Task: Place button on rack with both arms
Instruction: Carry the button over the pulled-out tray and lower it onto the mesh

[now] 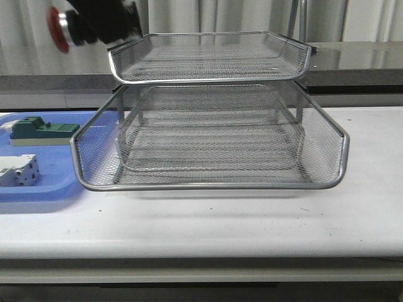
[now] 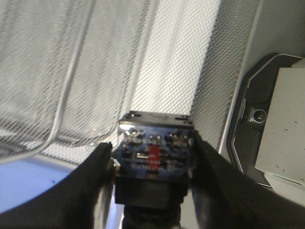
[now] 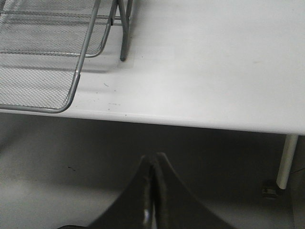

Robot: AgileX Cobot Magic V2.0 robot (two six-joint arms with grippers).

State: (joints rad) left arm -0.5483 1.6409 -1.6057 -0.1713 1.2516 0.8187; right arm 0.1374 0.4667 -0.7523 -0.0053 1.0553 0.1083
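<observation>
Button [image 1: 62, 28]: red cap, black body, blue rear block; clamped between the fingers of our left gripper [image 2: 151, 160] and carried high at the rack's [image 1: 208, 113] ten o'clock, just outside the top tier's corner, presumably to clear the rim before lowering in. Right gripper [image 3: 153, 191]: fingers pressed together, empty, parked off the table edge [image 3: 200, 119] at the rack's four o'clock, we judge to stay out of the way.

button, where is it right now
The button is in the air at the front view's upper left, held in the left gripper beside the left edge of the rack's top tier, above the blue tray.
</observation>
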